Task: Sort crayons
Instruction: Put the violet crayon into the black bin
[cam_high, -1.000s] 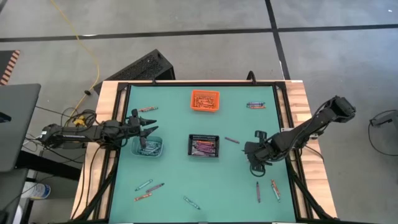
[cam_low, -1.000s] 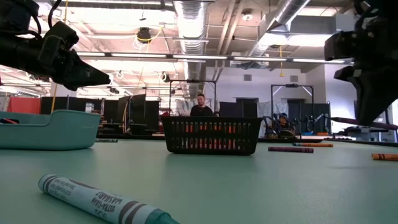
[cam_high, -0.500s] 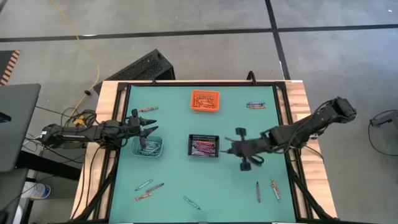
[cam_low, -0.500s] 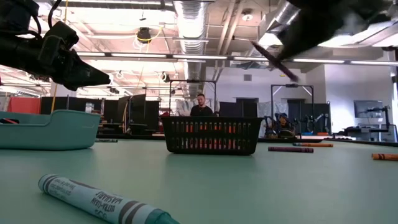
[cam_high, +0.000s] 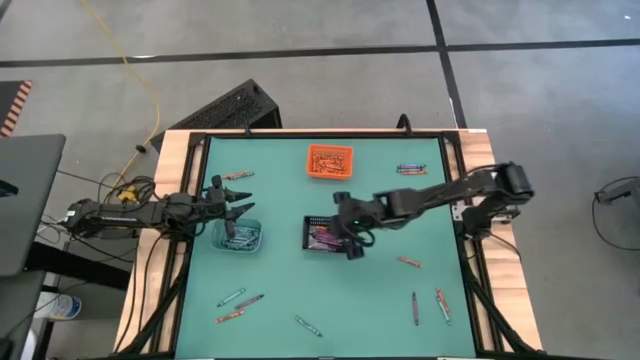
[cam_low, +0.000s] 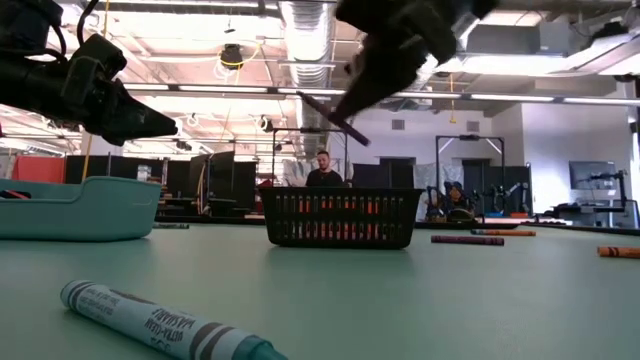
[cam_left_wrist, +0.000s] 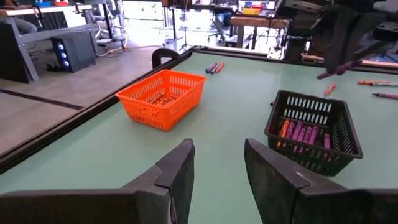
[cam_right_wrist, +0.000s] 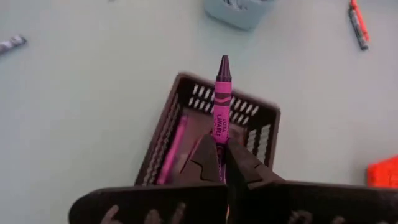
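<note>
My right gripper (cam_right_wrist: 221, 155) is pinched on a purple crayon (cam_right_wrist: 221, 99), which sticks out toward 12 o'clock over the black bin (cam_right_wrist: 163, 143). My left gripper (cam_left_wrist: 217, 174) hangs parted, empty.

**Four views, one black bin in common**

The high camera looked straight down on the whole table (cam_high: 280, 300). The low one sat at tabletop level, facing the room. Both wrist cameras looked past their own fingers; all four caught the black bin (cam_high: 325, 235) (cam_low: 340, 217) (cam_left_wrist: 314, 130) (cam_right_wrist: 186, 149).

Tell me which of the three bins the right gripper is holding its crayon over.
The black bin mid-table. The right gripper holds a purple crayon above it; the orange bin and pale blue bin sit apart.
</note>
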